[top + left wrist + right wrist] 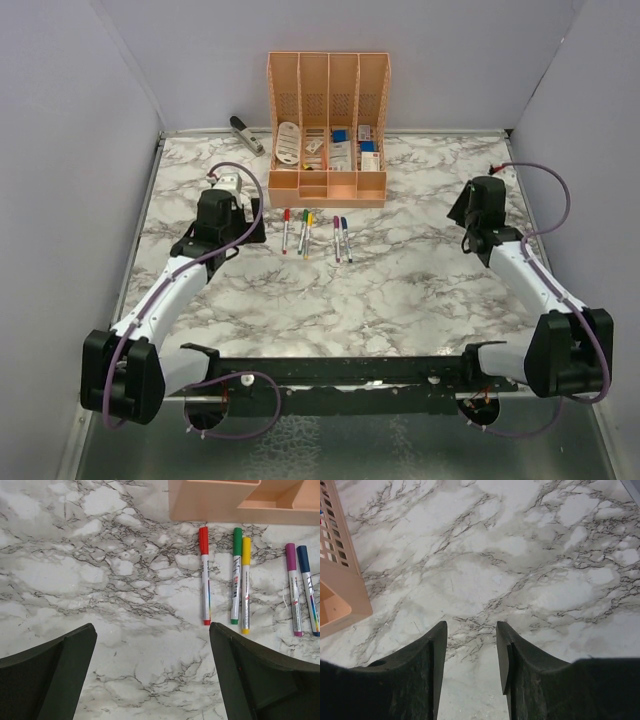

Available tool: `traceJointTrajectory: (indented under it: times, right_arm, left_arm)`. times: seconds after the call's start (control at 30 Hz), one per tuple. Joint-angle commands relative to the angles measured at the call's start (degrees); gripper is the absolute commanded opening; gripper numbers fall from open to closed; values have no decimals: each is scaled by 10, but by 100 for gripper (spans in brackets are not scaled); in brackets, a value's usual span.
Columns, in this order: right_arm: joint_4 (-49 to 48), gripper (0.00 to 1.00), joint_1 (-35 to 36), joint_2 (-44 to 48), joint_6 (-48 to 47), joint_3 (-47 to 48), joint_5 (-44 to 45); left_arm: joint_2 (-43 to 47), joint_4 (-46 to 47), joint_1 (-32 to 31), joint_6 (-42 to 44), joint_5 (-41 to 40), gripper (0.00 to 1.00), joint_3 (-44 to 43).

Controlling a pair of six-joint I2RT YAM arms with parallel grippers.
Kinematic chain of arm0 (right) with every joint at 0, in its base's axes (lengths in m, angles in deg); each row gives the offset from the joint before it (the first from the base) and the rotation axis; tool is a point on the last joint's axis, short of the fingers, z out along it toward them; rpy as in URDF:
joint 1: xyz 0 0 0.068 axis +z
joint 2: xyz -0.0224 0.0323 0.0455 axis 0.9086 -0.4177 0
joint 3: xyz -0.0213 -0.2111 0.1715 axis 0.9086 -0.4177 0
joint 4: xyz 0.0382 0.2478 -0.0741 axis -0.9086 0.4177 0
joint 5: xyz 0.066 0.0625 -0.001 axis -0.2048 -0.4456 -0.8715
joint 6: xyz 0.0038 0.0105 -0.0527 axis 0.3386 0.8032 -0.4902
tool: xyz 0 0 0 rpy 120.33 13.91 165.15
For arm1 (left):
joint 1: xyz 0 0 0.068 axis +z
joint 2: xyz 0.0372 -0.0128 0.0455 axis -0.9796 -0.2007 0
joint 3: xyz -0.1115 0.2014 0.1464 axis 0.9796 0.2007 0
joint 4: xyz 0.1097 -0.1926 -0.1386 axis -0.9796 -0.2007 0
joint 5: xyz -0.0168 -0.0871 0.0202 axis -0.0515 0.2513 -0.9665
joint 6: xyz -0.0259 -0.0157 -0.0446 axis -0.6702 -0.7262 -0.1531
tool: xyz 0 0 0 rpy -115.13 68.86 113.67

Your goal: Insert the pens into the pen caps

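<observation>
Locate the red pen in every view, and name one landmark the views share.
Top external: red pen leftmost in the row before the organizer.
Left wrist: red pen upper middle, just below the organizer.
Right wrist: not in view.
Shared landmark: the organizer, at right wrist's left edge.

1. The bench (100, 580) had a smooth, marble-patterned surface with a faint sheen.
2. The pens (206, 575) looked like glossy plastic.
3. The organiser (327, 190) was matt peach plastic.
4. The left end effector (152, 627) had matt black fingers (50, 680).
</observation>
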Motion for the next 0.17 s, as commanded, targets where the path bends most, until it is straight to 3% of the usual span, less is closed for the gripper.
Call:
traceJointTrajectory:
  times: [0.0,0.13]
  right_arm:
    - [-31,44,-5,16,-6,-14,-9]
    - [-34,44,-5,18,0,-20,-15]
  left_arm:
    - [20,17,3,-1,-19,99,11]
    - [10,16,5,-9,-16,99,5]
